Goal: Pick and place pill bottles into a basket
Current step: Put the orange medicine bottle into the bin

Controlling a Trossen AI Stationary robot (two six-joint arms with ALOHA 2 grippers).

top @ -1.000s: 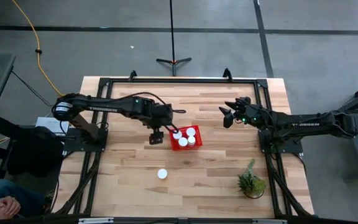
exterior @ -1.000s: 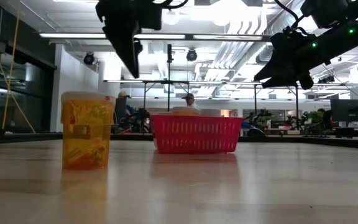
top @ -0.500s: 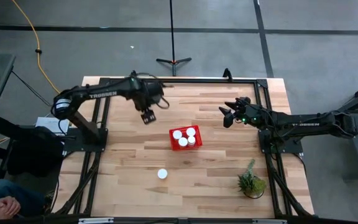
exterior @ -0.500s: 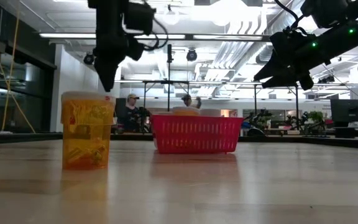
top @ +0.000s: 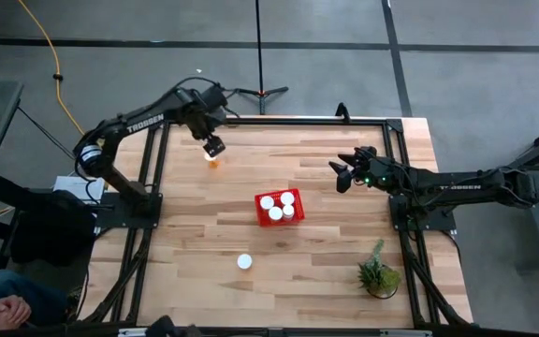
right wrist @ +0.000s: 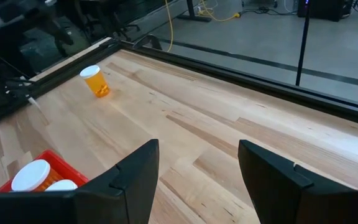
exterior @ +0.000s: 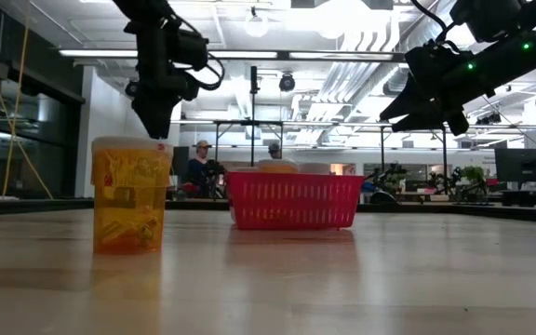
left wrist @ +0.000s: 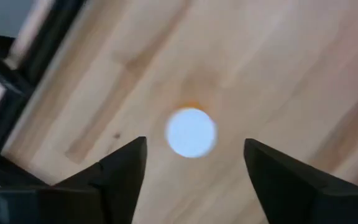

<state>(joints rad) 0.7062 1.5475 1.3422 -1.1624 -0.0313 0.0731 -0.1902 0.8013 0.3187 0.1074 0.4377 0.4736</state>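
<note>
Several pill bottles with white caps stand inside the red basket (top: 280,208), which also shows in the low view (exterior: 293,200). One bottle (top: 244,261) stands alone toward the near edge, large in the low view (exterior: 131,195). Another bottle (top: 213,160) stands at the far left. My left gripper (top: 211,145) hangs open above it, pointing down. In the left wrist view its white cap (left wrist: 191,132) shows between the spread fingers of that gripper (left wrist: 195,149), untouched. My right gripper (top: 342,175) waits open above the table's right side.
A small green potted plant (top: 379,274) stands near the table's front right corner. A dark metal frame (top: 251,121) runs along the table's edges. The right wrist view shows the far-left bottle (right wrist: 95,81) and a corner of the basket (right wrist: 42,171).
My left gripper has gone from just left of the basket toward the table's far left, and now hangs above the far-left bottle. The basket, the bottles and my right arm have kept still.
</note>
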